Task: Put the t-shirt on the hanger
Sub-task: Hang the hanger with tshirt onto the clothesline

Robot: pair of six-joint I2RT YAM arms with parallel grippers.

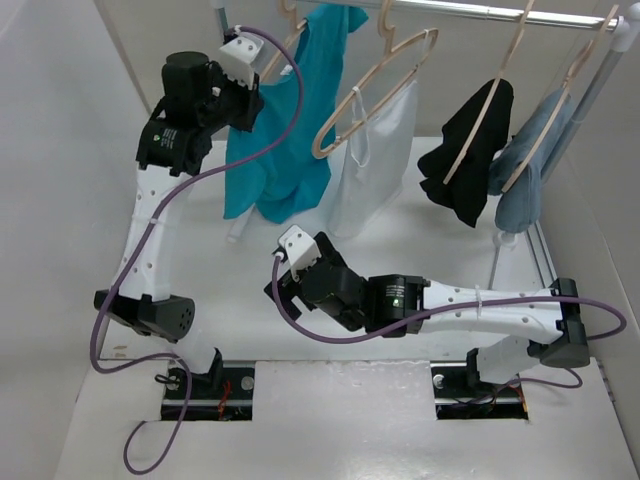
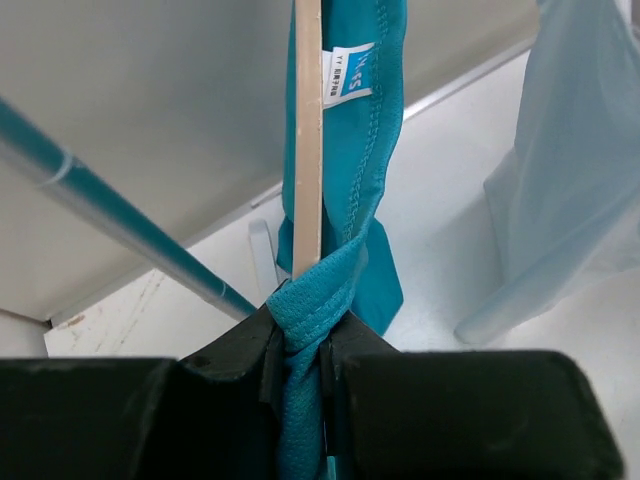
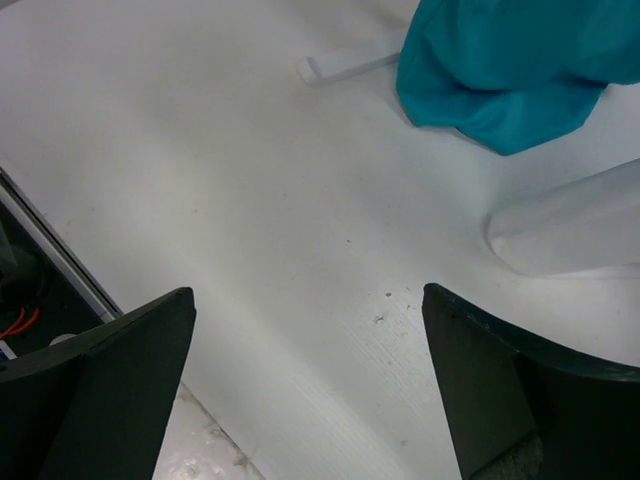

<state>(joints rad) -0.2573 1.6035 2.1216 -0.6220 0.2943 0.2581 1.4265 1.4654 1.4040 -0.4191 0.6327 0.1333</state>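
- Your left gripper (image 2: pixel 300 350) is up near the left end of the rail (image 1: pixel 500 11). Its jaws are pinched narrow on a twisted fold of the t-shirt (image 1: pixel 290 130).
- The teal t-shirt hangs down from the left part of the rail, and its white neck label shows in your left wrist view. There the cloth wraps around a thin wooden arm of the hanger (image 2: pixel 308 130), which runs straight up from your jaws toward the rail.
- In your right wrist view, the shirt's lower end is bunched low over the table (image 3: pixel 250 180), well below the rail. You cannot tell whether it touches the surface.
- Your right gripper (image 3: pixel 310 330) is well above the table, well apart from the rail and on the near side of it. Its jaws stand wide with nothing between them.
- Along the rail to the right of the t-shirt, a white garment (image 1: pixel 375 170) hangs under another pale hanger.
- Further right along the rail hangs a black garment (image 1: pixel 465 150). A grey-blue cloth (image 1: pixel 530 170) hangs beside the rail's right end, and each of these is on its own wooden hanger.
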